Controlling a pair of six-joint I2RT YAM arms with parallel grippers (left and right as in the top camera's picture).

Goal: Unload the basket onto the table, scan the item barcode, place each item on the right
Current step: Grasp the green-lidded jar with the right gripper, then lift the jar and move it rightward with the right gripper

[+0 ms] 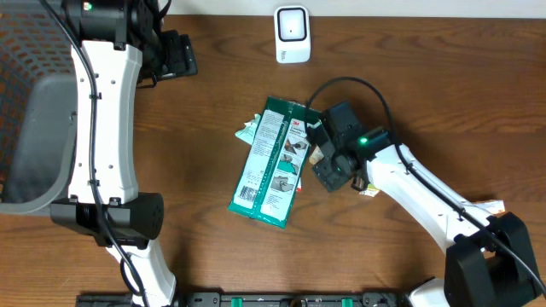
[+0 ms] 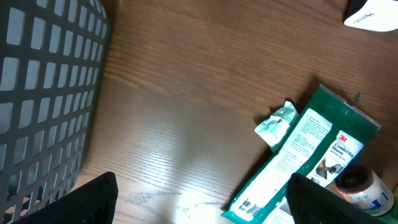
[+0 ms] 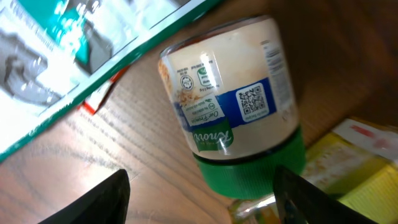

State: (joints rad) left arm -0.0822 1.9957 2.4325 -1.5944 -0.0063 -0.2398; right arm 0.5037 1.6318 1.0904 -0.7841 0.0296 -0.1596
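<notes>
Jar point(image 3: 230, 106), one: pale contents, green lid, blue QR label, lying at 3 o'clock of the one pack point(image 1: 271, 166). The right gripper point(image 3: 202, 180) has its fingers spread either side of the lid. The left gripper point(image 2: 202, 186) is spread and empty.

The green package point(image 2: 339, 109) carries a red "3M" logo point(image 2: 341, 137) on its white panel, with "Comfort Grip Glove" just below. A barcode point(image 2: 249, 205) sits at its near end, its digits too small to read. The jar point(image 3: 230, 93) has a label with a green "Knorr" logo point(image 3: 211, 138), upside down in the right wrist view, beside a QR code point(image 3: 256, 103). The finer print is illegible.
</notes>
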